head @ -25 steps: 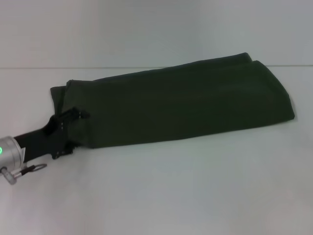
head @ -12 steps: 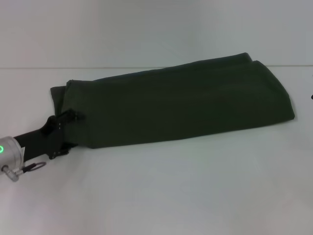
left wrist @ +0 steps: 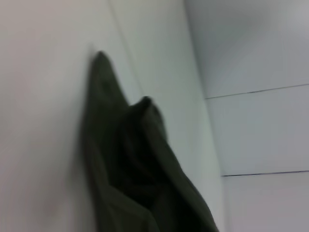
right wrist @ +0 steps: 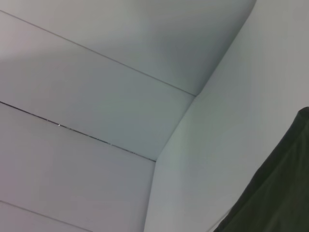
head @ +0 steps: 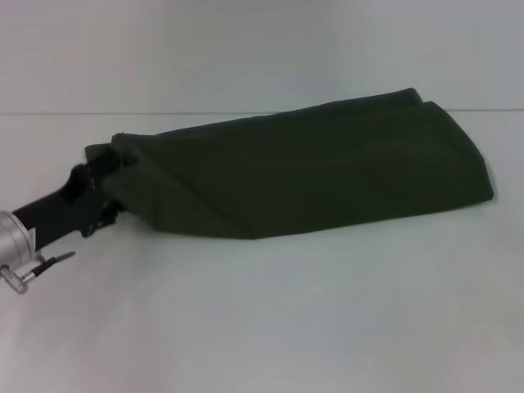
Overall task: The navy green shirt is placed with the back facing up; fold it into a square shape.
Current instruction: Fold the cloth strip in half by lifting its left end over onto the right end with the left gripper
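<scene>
Left end of the folded shirt is coming up for the crosswise fold.

Your left hand (head: 102, 184) pinches the left end of the navy green shirt (head: 327, 176), a long band lying on the counter (head: 270, 327), that corner raised. Next, I judge, carry it toward the right end and align the edges. Your right hand is out of view.

Left gripper (head: 105, 182) low at left, fingers clamped; arm angled inward.
</scene>
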`<act>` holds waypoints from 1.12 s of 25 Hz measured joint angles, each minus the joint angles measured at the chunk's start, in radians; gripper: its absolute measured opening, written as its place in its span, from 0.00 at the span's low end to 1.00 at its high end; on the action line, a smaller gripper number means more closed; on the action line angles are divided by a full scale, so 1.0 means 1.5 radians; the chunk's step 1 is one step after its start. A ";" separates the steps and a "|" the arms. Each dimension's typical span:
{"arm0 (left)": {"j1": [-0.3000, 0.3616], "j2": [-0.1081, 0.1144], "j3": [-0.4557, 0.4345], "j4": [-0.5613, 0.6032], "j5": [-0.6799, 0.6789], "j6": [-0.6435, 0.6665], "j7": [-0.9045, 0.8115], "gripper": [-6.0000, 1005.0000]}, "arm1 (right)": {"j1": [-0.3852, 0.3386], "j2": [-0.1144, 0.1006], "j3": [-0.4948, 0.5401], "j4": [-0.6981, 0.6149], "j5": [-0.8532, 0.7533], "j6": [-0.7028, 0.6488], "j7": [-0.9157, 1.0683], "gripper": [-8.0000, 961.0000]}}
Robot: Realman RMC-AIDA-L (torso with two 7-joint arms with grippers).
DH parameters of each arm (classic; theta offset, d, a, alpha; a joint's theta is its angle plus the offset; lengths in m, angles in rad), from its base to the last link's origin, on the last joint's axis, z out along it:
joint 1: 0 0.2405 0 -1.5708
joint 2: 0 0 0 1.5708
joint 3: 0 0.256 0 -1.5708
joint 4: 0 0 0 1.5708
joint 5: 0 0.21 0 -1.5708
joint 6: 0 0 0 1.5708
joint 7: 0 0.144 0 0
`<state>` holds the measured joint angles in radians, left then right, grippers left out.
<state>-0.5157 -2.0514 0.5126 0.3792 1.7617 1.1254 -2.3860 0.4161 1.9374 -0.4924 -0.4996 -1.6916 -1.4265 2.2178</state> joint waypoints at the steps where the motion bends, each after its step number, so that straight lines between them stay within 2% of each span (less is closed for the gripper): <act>1: -0.001 0.003 0.013 -0.006 0.003 -0.014 -0.008 0.81 | 0.000 0.000 0.000 0.001 0.000 0.001 0.000 0.96; 6: -0.022 0.010 0.075 -0.020 0.019 -0.077 -0.045 0.80 | 0.001 -0.003 0.000 0.005 0.000 0.002 0.000 0.96; 12: -0.041 0.009 0.073 -0.014 0.015 -0.069 -0.014 0.80 | 0.003 -0.003 0.000 0.006 -0.001 0.002 0.000 0.96; 19: -0.041 0.006 0.094 -0.013 0.027 -0.104 -0.048 0.79 | 0.003 -0.002 0.000 0.006 0.000 0.003 0.000 0.96; 25: -0.034 0.000 0.094 0.018 0.029 -0.102 -0.041 0.78 | 0.003 -0.002 0.000 0.006 0.001 0.002 0.000 0.96; 28: -0.034 0.002 0.095 0.018 0.031 -0.101 -0.041 0.77 | 0.004 -0.001 0.000 0.006 0.001 0.003 0.000 0.96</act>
<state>-0.5663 -2.0492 0.6544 0.4065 1.8077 0.9733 -2.4470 0.4217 1.9356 -0.4924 -0.4908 -1.6903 -1.4222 2.2182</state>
